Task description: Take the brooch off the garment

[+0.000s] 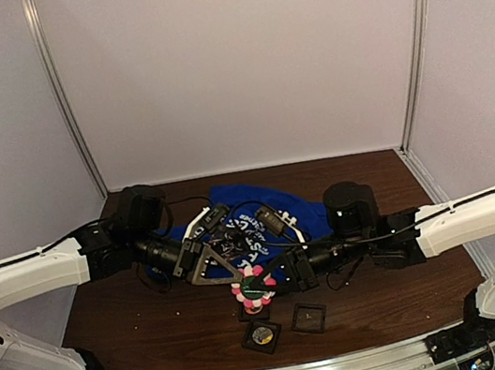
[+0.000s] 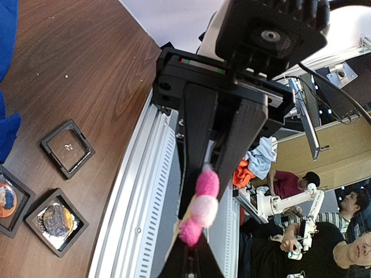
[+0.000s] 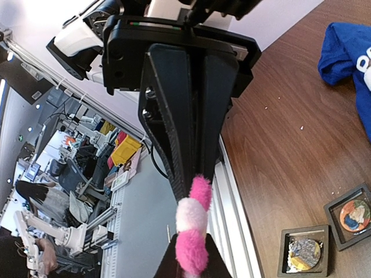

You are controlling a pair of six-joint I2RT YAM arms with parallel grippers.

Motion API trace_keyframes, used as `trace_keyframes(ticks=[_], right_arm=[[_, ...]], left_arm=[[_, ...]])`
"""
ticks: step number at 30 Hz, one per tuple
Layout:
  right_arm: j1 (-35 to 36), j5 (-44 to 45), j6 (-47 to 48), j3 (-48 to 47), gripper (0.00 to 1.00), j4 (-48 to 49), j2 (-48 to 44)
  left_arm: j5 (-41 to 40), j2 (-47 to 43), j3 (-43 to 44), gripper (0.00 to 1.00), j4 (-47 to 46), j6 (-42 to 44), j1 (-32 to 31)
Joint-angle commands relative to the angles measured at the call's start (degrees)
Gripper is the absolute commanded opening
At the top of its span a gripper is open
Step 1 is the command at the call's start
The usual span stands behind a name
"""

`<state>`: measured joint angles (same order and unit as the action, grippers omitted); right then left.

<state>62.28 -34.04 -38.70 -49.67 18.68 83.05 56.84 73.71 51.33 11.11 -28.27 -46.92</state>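
Left gripper and right gripper faced each other tip to tip near the dark wooden bench's front edge. Both were clenched on the pink-and-white pom-pom flower brooch between them, just in front of the crumpled royal-blue T-shirt, with neither arm nearer.

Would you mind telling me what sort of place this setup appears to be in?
Probably a robotics lab: a white-panelled booth encloses the table, and beyond it are people beside another white robot arm.
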Motion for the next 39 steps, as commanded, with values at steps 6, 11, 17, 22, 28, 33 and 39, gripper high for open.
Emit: trace_keyframes(ticks=[6, 11, 17, 22, 28, 33, 39], right_arm=[[0.32, 6.15, -5.33, 3.44, 0.0, 10.43, -1.72], [0.33, 12.94, -8.38, 6.39, 0.0, 18.25, -4.33], [0.38, 19.46, -10.26, 7.6, 0.0, 27.55, -5.48], [0.36, 21.89, -11.96, 8.05, 0.0, 33.67, -5.27], [0.32, 21.9, -12.6, 7.05, 0.0, 35.0, -4.03], [0.38, 21.53, -12.98, 6.55, 0.0, 35.47, -2.99], [0.36, 20.96, -13.07, 5.82, 0.0, 35.64, -2.13]], left_arm=[[-8.57, -3.36, -1.63, 0.48, -8.91, -4.62, 0.16], [-17.37, -8.89, -8.81, 0.86, -22.97, -11.59, 0.16], [-23.49, -13.51, -11.53, 0.92, -27.13, -13.51, -0.93], [-22.54, -13.52, -10.73, 0.88, -28.62, -14.09, -3.04], [-21.99, -11.87, -10.61, 0.66, -32.25, -16.45, -4.07], [-22.19, -9.34, -8.17, 0.62, -34.53, -17.53, -5.54], [-22.32, -6.77, -7.65, 0.59, -41.22, -21.06, -5.96]])
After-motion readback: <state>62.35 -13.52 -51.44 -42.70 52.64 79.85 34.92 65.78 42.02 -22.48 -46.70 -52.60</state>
